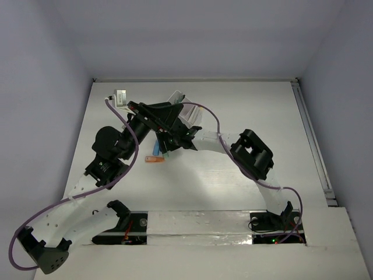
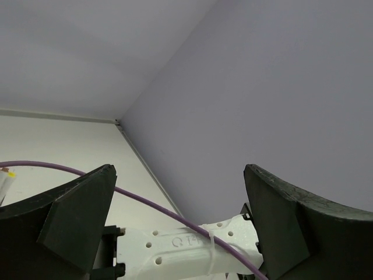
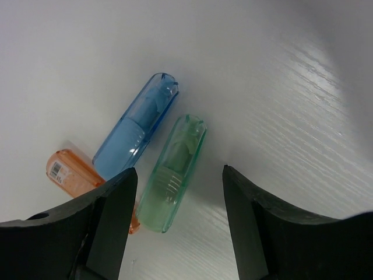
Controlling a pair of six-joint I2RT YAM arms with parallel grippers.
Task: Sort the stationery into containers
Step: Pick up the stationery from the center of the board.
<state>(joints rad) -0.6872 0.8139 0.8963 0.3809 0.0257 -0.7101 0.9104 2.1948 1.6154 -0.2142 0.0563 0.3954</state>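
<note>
In the right wrist view a green chunky piece (image 3: 173,178) lies flat on the white table between the open fingers of my right gripper (image 3: 179,170), touched by neither. A blue piece (image 3: 135,135) lies beside it and an orange piece (image 3: 70,174) further left, partly behind the left finger. From above, the right gripper (image 1: 167,143) hangs over them, with the orange and blue pieces showing. My left gripper (image 2: 179,169) is open and empty, facing the wall and the right arm's white link. It hovers by the white container (image 1: 187,111), which the arms mostly hide.
A purple cable (image 2: 145,201) runs across the right arm's link in front of the left gripper. A yellow-tipped white pen end (image 2: 7,175) shows at the left edge. A small white camera (image 1: 120,97) sits on my left arm's wrist. Walls close the back and sides.
</note>
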